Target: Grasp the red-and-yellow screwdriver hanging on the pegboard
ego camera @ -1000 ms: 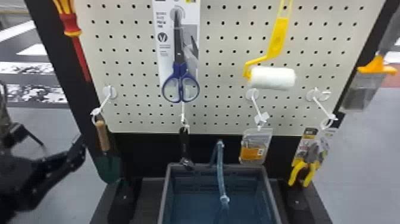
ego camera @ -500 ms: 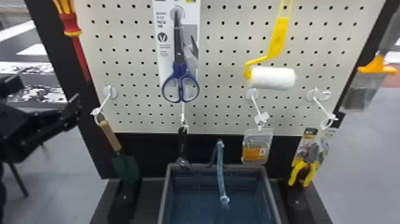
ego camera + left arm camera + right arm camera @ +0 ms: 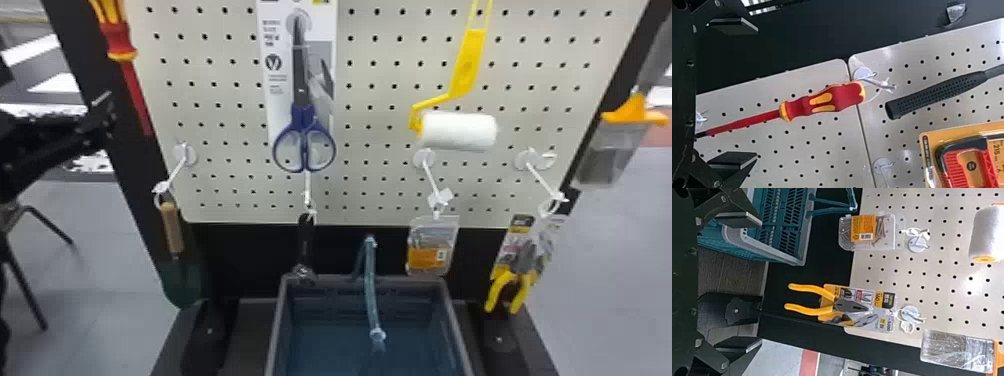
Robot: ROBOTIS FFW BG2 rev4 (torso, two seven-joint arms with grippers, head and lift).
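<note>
The red-and-yellow screwdriver (image 3: 120, 42) hangs handle-up at the pegboard's upper left in the head view. Left of its red shaft and lower than its handle is my left gripper (image 3: 102, 112). In the left wrist view that gripper (image 3: 756, 92) stands open, one finger on each side of the line of the shaft. The screwdriver (image 3: 840, 98) points its tip toward the gripper's base, and its handle lies beyond the fingertips, near a white hook. My right gripper (image 3: 761, 282) is parked open with nothing between its fingers, facing the yellow-handled pliers (image 3: 809, 309).
Beside the screwdriver are a black-handled tool (image 3: 938, 94) and a packaged red tool (image 3: 961, 164). A trowel (image 3: 172, 227) hangs below on a protruding hook (image 3: 175, 172). Scissors (image 3: 304, 145) and a paint roller (image 3: 457, 131) hang farther right, above a basket (image 3: 280, 320).
My left gripper has risen along the left side of the pegboard, and its arm now sits higher in the head view. The trowel swung to the right and then back.
</note>
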